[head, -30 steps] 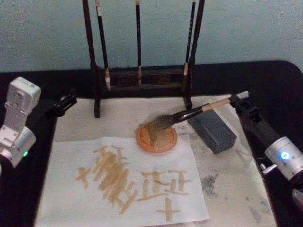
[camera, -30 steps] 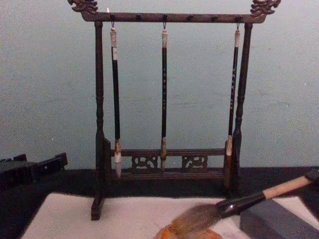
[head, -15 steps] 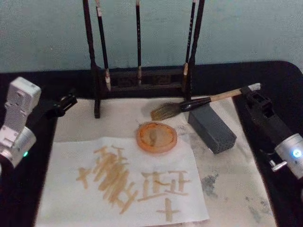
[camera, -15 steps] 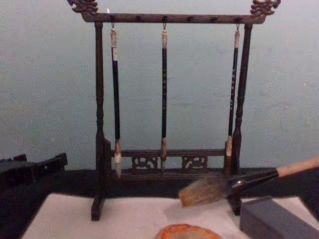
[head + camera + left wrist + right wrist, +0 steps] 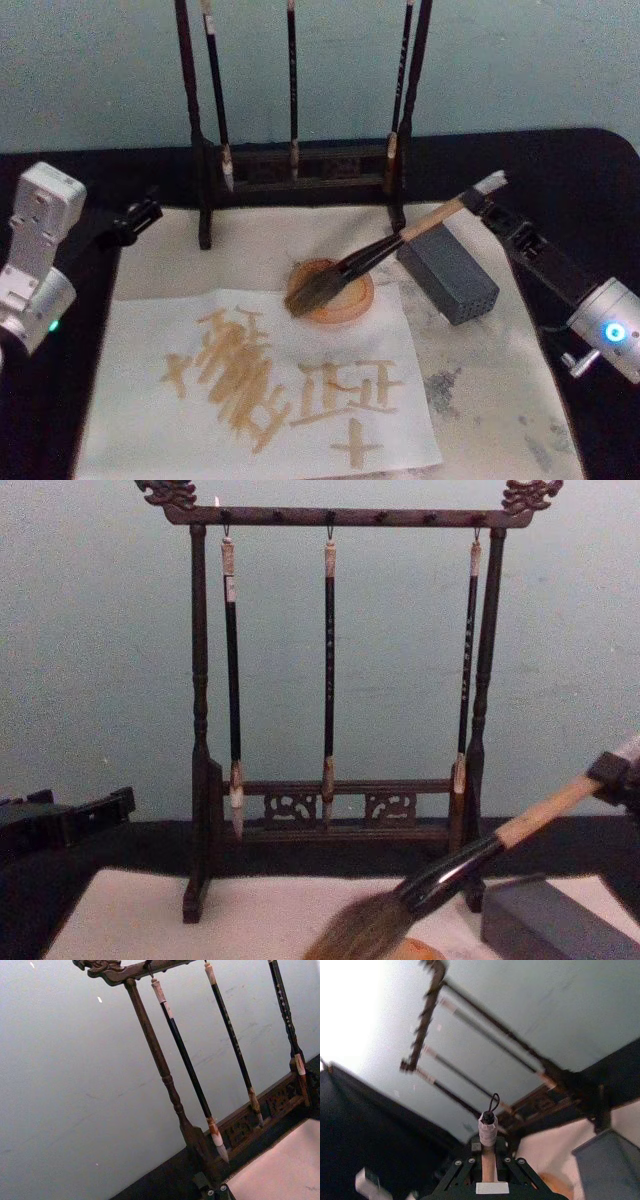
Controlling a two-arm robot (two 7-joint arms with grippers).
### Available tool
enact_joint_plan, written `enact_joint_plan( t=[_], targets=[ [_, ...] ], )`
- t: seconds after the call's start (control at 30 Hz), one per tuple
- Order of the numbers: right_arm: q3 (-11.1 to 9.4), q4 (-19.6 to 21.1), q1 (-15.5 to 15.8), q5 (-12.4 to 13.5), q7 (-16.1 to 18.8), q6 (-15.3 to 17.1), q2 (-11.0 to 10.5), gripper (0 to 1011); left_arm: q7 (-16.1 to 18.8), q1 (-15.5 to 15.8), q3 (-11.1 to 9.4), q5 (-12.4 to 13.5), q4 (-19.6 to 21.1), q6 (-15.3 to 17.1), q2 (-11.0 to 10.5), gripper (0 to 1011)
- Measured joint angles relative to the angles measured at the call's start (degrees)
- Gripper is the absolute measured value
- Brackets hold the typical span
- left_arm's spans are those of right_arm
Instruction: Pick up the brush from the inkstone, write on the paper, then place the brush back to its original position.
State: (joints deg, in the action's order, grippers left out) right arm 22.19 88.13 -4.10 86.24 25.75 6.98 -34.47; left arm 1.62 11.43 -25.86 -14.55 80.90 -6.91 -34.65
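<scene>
The brush [image 5: 385, 250] slants down to the left, held near its pale end cap by my right gripper [image 5: 483, 203], which is shut on the tan handle. Its bushy bristles [image 5: 305, 297] hang over the near left rim of the inkstone [image 5: 345, 297], a round orange-brown dish. I cannot tell whether they touch it. In the chest view the brush [image 5: 455, 873] drops from the right gripper [image 5: 618, 773] toward the bottom edge. In the right wrist view the end cap and loop [image 5: 488, 1122] stick up between the fingers. The paper [image 5: 140, 330] lies in front of the dish with tan strokes on it. My left gripper [image 5: 135, 220] is parked at the far left.
A grey rectangular block [image 5: 448, 270] sits just right of the dish, under the brush handle. A dark wooden stand [image 5: 330, 515] with three slim hanging brushes stands behind. A stained beige mat [image 5: 500, 400] lies on the black table.
The brush rose off the dish and swung back toward the stand. It has since tilted steeply down, bringing the bristles to the dish's near left rim. The left arm stayed put.
</scene>
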Motion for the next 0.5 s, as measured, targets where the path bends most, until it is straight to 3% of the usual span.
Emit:
enact_joint_plan(
  t=[0.17, 0.33, 0.5],
  targets=[
    [2.88, 4.51, -0.13, -5.41, -2.39, -0.87, -2.79, 156, 0.0, 0.0, 0.0, 0.0, 0.0, 0.0, 0.0, 1002],
    [5.09, 7.55, -0.34, -7.87, -2.9, -0.71, -4.19, 156, 0.0, 0.0, 0.0, 0.0, 0.0, 0.0, 0.0, 1002],
    [6.53, 8.79, -0.43, -7.98, -2.06, -0.23, -4.13, 156, 0.0, 0.0, 0.0, 0.0, 0.0, 0.0, 0.0, 1002]
  ],
)
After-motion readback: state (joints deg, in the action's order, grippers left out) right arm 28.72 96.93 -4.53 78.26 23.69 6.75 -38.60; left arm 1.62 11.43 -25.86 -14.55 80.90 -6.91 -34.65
